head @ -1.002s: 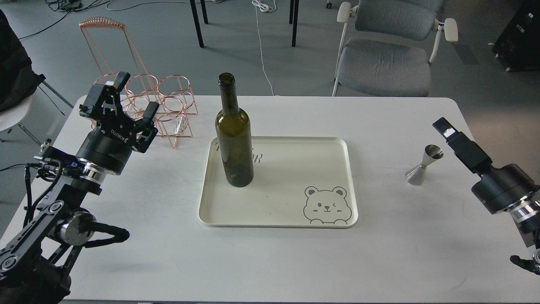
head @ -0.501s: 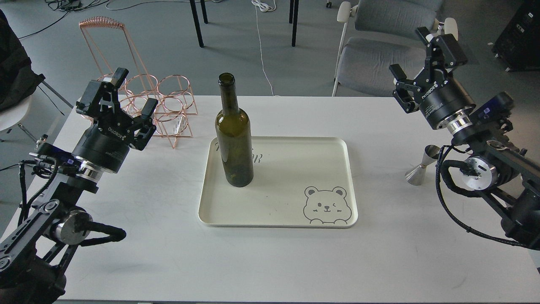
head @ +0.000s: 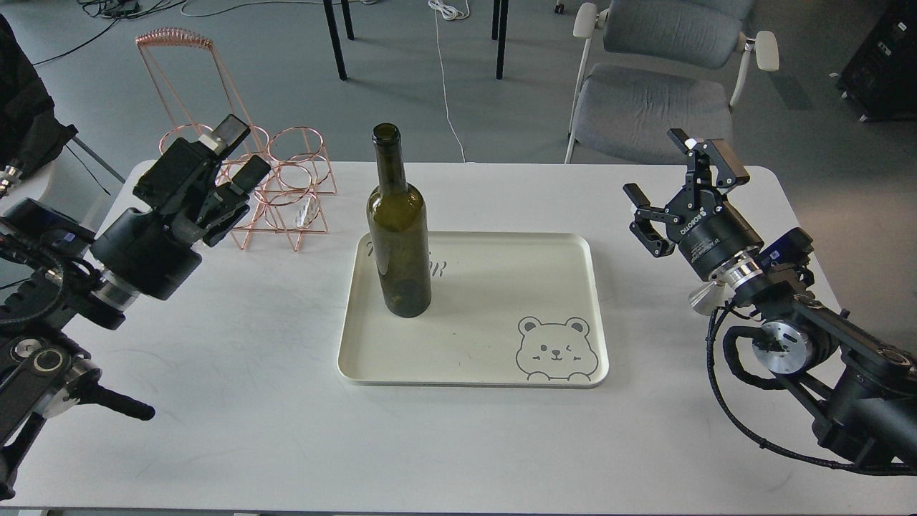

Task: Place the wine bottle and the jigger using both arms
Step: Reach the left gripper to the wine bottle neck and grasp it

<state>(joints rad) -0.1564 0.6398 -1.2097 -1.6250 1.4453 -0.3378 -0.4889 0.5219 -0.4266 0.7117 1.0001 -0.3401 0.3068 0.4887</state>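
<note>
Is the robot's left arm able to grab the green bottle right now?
Probably yes. The left gripper is open and holds nothing, and part of the copper wire rack lies between it and the wine bottle, which stands upright on the tray. The rest of the rack sits behind the gripper.

My left arm enters from the left edge, its hand point(head: 231, 159) raised and pointing away and to the right, fingers spread wide and holding nothing. My right arm enters from the near right, its hand point(head: 680, 172) pointing up and away, fingers spread wide and holding nothing.
</note>
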